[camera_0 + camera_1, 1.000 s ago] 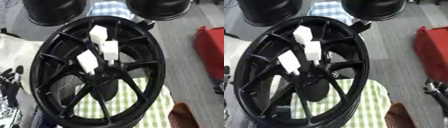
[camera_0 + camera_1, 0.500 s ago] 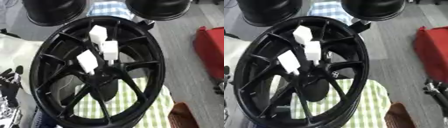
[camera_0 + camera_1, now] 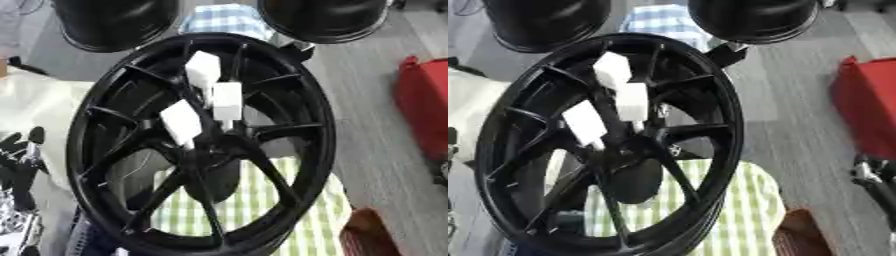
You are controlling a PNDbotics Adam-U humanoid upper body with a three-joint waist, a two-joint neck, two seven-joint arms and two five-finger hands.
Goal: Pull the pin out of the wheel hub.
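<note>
While three white pins point(image 3: 226, 100) are sticking up from the wheel hub point(image 3: 203, 150), the left hand point(image 3: 19, 152) is hovering nearer, leftward, fingers apart.

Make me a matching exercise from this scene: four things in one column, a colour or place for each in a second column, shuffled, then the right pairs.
Things:
1. wheel
2. pins
3. cloth
4. left hand

Descriptions:
A. green and white check, under the wheel's lower part
B. white blocks standing up near the hub
C. dark, at the left edge of the left eye view
D. black, with spokes, filling the middle of the view

Pairs: 1-D, 2-B, 3-A, 4-C
</note>
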